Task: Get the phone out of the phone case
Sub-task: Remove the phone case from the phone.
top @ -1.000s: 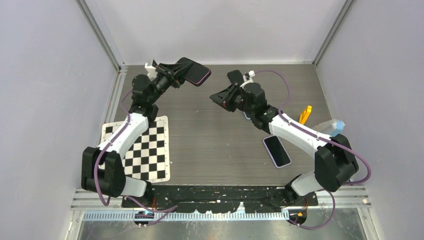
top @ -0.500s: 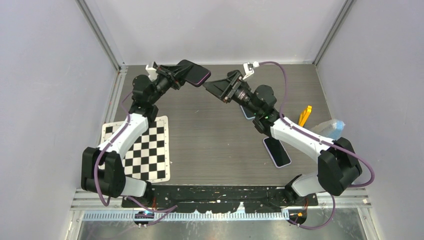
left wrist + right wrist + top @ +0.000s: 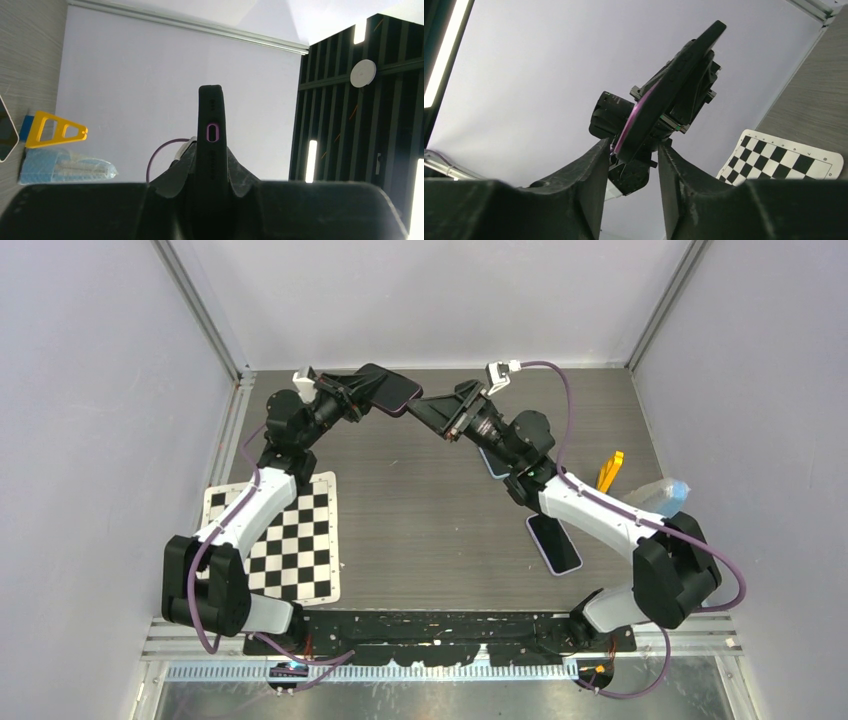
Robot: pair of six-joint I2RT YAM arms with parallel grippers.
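Observation:
My left gripper (image 3: 358, 393) is shut on a black phone case (image 3: 391, 388) with a purple-edged phone in it, held in the air over the table's far left. In the left wrist view the case (image 3: 212, 131) stands edge-on between my closed fingers (image 3: 172, 176). My right gripper (image 3: 428, 411) is open and sits right at the free end of the case. In the right wrist view the case's lower corner (image 3: 659, 102) lies just between the tips of my open fingers (image 3: 596, 165), with a gap on both sides.
A second phone (image 3: 554, 542) lies screen-up on the table under my right arm, and a dark flat object (image 3: 494, 466) lies partly hidden beneath it. A yellow triangular piece (image 3: 609, 469) and a clear plastic bag (image 3: 665, 493) sit at the right. A checkerboard sheet (image 3: 290, 535) lies at the left.
My right gripper has risen and moved left until its open fingers reach the free end of the case. My left gripper still holds the case, almost unmoved.

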